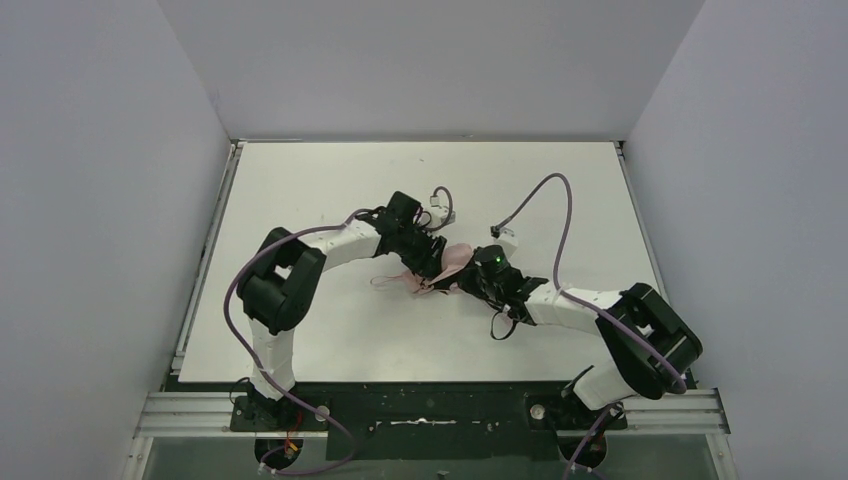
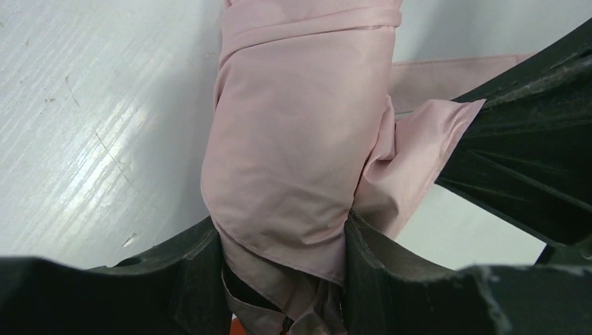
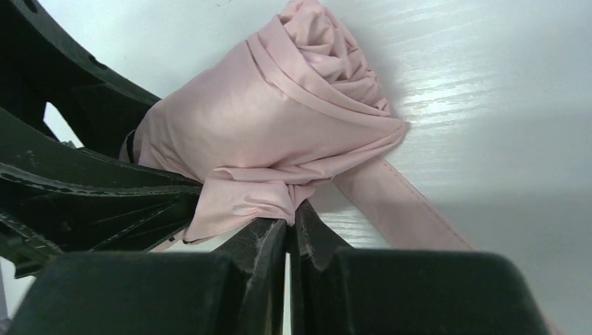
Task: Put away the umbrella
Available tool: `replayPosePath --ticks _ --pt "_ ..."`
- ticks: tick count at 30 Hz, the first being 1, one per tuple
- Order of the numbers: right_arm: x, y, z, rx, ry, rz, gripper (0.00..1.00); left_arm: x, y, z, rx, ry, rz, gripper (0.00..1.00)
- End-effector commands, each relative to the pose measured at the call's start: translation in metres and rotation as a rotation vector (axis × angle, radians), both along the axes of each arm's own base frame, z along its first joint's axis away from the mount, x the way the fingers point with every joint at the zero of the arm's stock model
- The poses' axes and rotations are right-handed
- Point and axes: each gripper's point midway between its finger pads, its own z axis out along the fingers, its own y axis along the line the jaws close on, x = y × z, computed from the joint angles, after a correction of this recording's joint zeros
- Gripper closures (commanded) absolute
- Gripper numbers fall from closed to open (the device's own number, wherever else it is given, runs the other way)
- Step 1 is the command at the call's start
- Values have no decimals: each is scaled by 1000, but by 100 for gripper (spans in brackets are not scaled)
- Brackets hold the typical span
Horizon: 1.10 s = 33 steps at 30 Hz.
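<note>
The pale pink umbrella [image 1: 448,266] lies folded on the white table [image 1: 320,190] between both arms. My left gripper [image 1: 432,262] is shut around the rolled fabric bundle [image 2: 293,153], which fills the gap between its jaws. My right gripper [image 1: 470,272] is shut, pinching a flap of the umbrella's fabric [image 3: 241,199] at its fingertips. The pink strap [image 3: 405,209] runs flat across the table to the right of the right gripper's fingers. The right gripper's black body [image 2: 530,160] shows in the left wrist view. The shaft and handle are hidden.
A purple cable [image 1: 555,215] loops over the table behind the right arm. White walls enclose the table on three sides. The table's metal frame [image 1: 430,410] runs along the near edge.
</note>
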Motion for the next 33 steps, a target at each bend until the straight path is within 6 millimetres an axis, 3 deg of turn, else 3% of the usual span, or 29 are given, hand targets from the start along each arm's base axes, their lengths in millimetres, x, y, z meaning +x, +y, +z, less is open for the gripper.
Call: replayPosePath --ticks 1,5,7,14,18,21,27,33 --pt "22 19 59 142 -178 64 95 -5 23 -16 164 -44 -11 100" --pt "11 25 63 155 -163 130 79 -4 26 -21 217 -81 -12 100" --pt "5 15 59 105 -138 124 76 -4 28 -24 252 -104 -21 100" --pt "-35 -50 50 -137 -23 53 58 -5 33 -27 306 -135 -43 100" --pt "-53 -104 56 -287 34 -113 49 -4 31 -26 303 -136 -44 100" --pt "-61 -127 58 -340 56 -201 44 -5 30 -27 300 -130 -47 100" --pt "-64 -126 44 -361 147 -228 41 -4 29 -25 297 -132 -48 100" --pt "-70 -117 24 -376 265 -215 46 -4 30 -23 297 -136 -50 100"
